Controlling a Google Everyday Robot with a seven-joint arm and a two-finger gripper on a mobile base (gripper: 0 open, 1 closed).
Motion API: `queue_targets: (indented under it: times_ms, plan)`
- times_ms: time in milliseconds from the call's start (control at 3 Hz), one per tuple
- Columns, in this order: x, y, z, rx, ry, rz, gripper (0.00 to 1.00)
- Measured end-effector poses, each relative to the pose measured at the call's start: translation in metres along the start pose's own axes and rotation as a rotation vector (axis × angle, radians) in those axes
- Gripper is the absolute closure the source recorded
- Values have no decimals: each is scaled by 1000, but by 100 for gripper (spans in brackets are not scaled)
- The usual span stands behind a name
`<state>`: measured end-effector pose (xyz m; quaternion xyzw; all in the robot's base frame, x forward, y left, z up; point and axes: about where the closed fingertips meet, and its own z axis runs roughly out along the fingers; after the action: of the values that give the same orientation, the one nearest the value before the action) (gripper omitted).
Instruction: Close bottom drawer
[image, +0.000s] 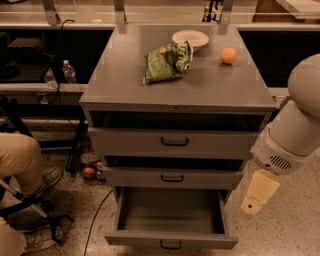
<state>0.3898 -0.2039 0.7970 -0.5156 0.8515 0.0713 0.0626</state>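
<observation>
The grey metal cabinet (125, 85) has three stacked drawers. The bottom drawer (170, 239) is pulled far out and its tray looks empty. Its small black loop handle (170, 245) is at the centre of the front, close to the bottom edge of the view. The middle drawer (172, 177) and the top drawer (174, 142) each stand slightly out. My gripper (257, 194), a cream-coloured piece under the white arm (295, 135), hangs at the cabinet's right side. It is level with the bottom drawer's right wall and a little apart from it.
A green snack bag (167, 61), a white bowl (190, 38) and an orange (228, 55) lie on the cabinet top. A seated person's leg and shoe (25, 165) are at the left. A black cable (95, 220) and a small red object (89, 172) lie on the floor.
</observation>
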Motion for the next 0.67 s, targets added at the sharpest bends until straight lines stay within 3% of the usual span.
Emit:
queue_targets:
  times_ms: [333,667]
  plan:
    - [3,6,29,-58,-17,31,0]
    - [2,18,92,-145,-15,80,0]
